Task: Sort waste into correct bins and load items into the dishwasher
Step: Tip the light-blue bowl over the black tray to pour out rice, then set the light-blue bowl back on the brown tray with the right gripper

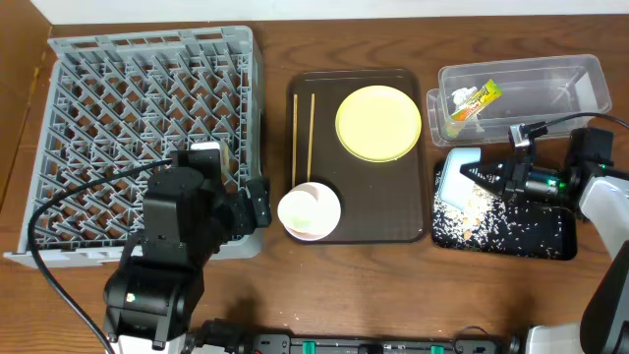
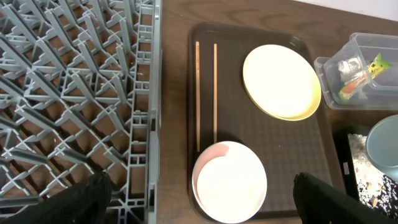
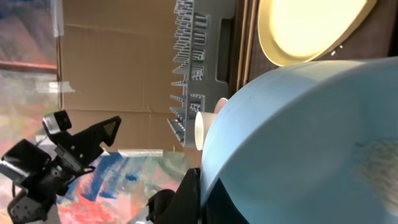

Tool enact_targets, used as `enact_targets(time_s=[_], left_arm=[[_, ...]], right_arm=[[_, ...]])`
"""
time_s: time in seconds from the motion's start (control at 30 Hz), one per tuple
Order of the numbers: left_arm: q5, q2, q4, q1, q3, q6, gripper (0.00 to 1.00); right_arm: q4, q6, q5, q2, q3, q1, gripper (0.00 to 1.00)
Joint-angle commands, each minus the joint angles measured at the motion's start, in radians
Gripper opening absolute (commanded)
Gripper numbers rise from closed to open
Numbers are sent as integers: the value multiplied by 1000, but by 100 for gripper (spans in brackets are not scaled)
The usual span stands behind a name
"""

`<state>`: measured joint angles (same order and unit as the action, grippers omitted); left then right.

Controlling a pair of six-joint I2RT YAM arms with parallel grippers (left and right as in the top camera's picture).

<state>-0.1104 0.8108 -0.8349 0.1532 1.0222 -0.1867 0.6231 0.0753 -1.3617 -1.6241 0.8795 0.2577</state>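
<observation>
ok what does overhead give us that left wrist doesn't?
Overhead only: right tool gripping the blue bowl, the whole black tray with rice crumbs, the full rack; left wrist catches only edges of these. Left wrist only: the left tool seen spread wide open. Both: brown tray, chopsticks, yellow plate, white bowl, wrapper in the clear tub.

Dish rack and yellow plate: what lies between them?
The pair of chopsticks, lying on the brown serving tray, as the overhead view shows.
</observation>
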Motion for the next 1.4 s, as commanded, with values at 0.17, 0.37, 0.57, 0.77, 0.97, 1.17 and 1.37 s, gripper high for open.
enact_targets(time_s=[0.17, 0.37, 0.57, 0.77, 0.97, 1.17, 1.37], left_arm=[[-13, -1, -2, -3, 22, -2, 94], [-13, -1, -2, -3, 22, -2, 94], [-13, -1, -2, -3, 22, -2, 94], [-13, -1, -2, -3, 22, -2, 94], [-13, -1, -2, -3, 22, -2, 94], [-13, -1, -2, -3, 22, -2, 94], [-13, -1, -2, -3, 22, -2, 94]], right_arm=[[9, 65, 41, 6, -3, 14, 1], [85, -19, -38, 6, 0, -4, 1], [106, 0, 145, 16, 0, -28, 1], [197, -77, 293, 69, 32, -105, 1], [283, -99, 604, 195, 168, -355, 1], [150, 39, 1054, 201, 181, -706, 1], [13, 103, 1309, 71, 171, -894, 1]])
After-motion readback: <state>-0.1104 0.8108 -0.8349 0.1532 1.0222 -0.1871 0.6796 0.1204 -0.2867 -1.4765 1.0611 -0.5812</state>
